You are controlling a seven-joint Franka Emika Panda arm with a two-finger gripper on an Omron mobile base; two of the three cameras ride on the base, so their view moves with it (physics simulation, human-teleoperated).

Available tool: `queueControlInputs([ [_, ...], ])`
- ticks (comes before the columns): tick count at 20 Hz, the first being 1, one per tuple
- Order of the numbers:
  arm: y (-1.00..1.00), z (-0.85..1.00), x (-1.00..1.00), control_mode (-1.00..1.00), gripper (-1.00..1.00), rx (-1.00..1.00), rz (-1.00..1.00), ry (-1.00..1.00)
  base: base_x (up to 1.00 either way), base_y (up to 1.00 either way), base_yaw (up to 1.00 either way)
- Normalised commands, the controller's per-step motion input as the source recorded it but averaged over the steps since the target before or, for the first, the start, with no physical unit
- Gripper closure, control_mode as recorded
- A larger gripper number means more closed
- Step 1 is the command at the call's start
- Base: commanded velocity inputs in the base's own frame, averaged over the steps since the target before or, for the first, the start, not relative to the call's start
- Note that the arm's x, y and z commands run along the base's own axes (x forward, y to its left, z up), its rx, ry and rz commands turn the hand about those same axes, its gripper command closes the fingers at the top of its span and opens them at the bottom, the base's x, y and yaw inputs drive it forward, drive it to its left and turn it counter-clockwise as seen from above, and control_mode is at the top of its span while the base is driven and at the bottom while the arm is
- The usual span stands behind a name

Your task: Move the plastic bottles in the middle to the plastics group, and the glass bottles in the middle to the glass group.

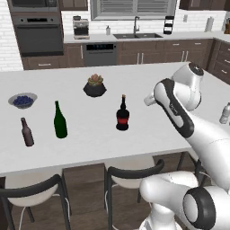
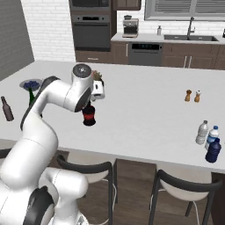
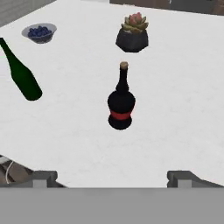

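Observation:
The dark round-bodied bottle with the red label band (image 3: 121,103) stands upright mid-counter, also seen from the left base (image 1: 122,114) and half hidden behind my arm from the right base (image 2: 89,115). My gripper (image 3: 112,178) hovers above and short of it, open, with nothing between its fingertips (image 3: 43,177). To the left stand the tall green bottle (image 1: 59,120) (image 3: 22,76) and the small brown bottle (image 1: 27,132) (image 2: 6,109). At the counter's right end a clear-whitish bottle (image 2: 202,132) and a dark blue bottle (image 2: 213,151) stand close together beside another clear one (image 2: 212,135).
A potted succulent (image 1: 95,85) (image 3: 132,35) sits behind the red-labelled bottle. A bowl of blueberries (image 1: 22,100) (image 3: 39,32) lies at the far left. Two small shakers (image 2: 192,95) stand on the right half. Stools (image 1: 134,173) line the counter's near edge.

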Motion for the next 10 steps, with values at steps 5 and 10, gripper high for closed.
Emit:
queueControlInputs([
  [5, 0.70, 0.00, 0.09, -1.00, -1.00, 0.00, -0.02, -0.09, 0.00, 0.00, 0.00],
  [10, 0.25, 0.00, 0.28, -1.00, -1.00, 0.00, -0.02, -0.03, 0.00, 0.00, 0.00],
])
